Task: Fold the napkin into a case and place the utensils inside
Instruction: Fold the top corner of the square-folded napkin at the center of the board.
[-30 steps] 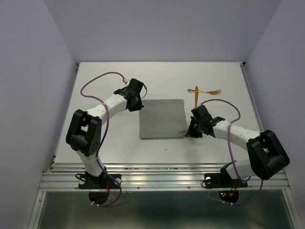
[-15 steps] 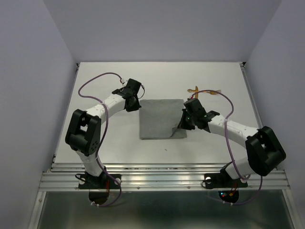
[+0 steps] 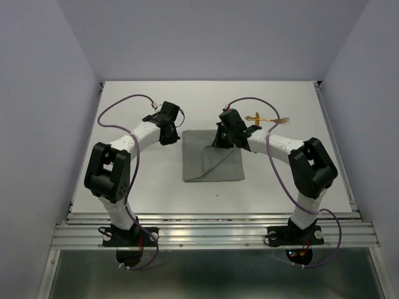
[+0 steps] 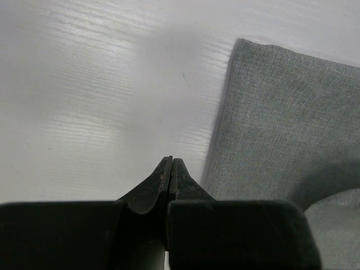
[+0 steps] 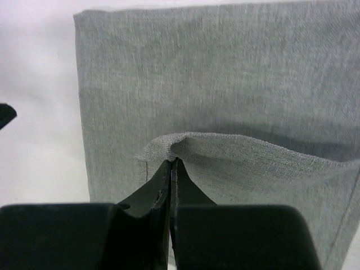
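Napkin [image 3: 209,165] lies mid-table, one corner folded up over the rest. Right gripper [image 5: 171,164] is pinched tight on that corner. Left gripper [image 4: 170,163] is closed on nothing, just off the cloth's 10 o'clock corner.

Risk as I judge it: the thin pinch slips, or the unpinned cloth drags askew.

Utensils [image 3: 267,118] lie at its 1 o'clock. White table [image 3: 143,187], plain lilac walls [image 3: 37,93].

Both arms stretched forward — left pincer [image 4: 171,163] closed, seemingly empty; right pincer [image 5: 171,164] clamped on napkin [image 5: 225,73] fold.
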